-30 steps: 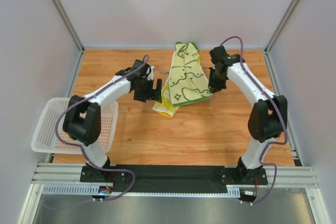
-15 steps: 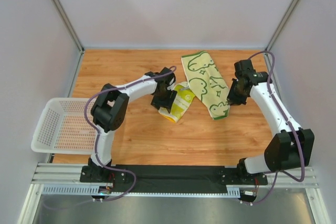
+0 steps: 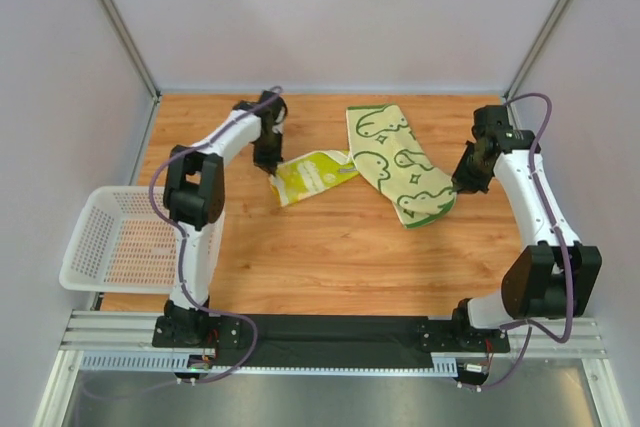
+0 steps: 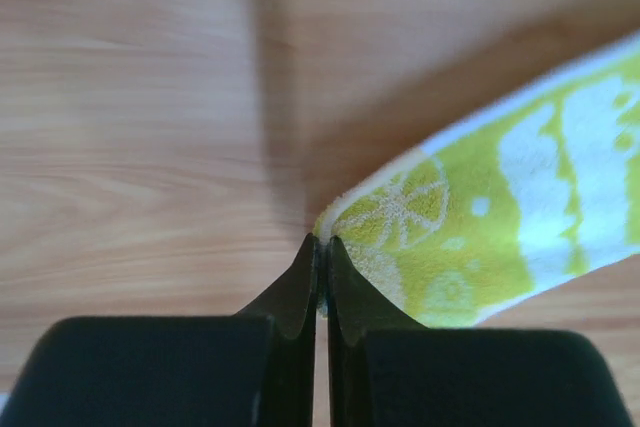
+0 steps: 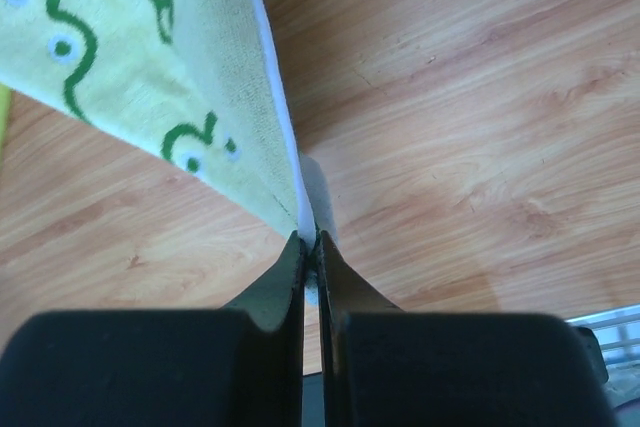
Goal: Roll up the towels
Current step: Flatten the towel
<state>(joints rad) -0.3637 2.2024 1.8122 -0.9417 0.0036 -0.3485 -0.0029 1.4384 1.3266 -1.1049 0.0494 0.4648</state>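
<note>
Lime towel (image 3: 312, 175) lay unrolled on the table (image 3: 330, 257), a bit rumpled and lying on a slant. It was to the right of the basket (image 3: 110, 242) and further back from it. Pale green towel (image 3: 400, 162) with dark green squiggles lay further right of the basket again. It was spread long and mostly flat, just touching the lime one.

Left gripper (image 4: 322, 247) was pinched fully closed on the lime towel's corner, the end nearest the basket. The wrist view showed cloth edge caught right at the fingertips, with the corner lifted slightly off the wood. Right gripper (image 5: 308, 239) was likewise clamped tight on the white-hemmed corner of the pale green towel, at the end furthest from the basket, and the fabric hung down from the pinch. The basket sat off the table's left edge and nothing in it was visible.

Progress, as a judgement: no roll had been started on either towel. The two still touched and each was held by one corner, which looked like laying-out or straightening prep. Left to do: flatten each towel and roll both. Whether they go in the basket afterwards can't be told.
</note>
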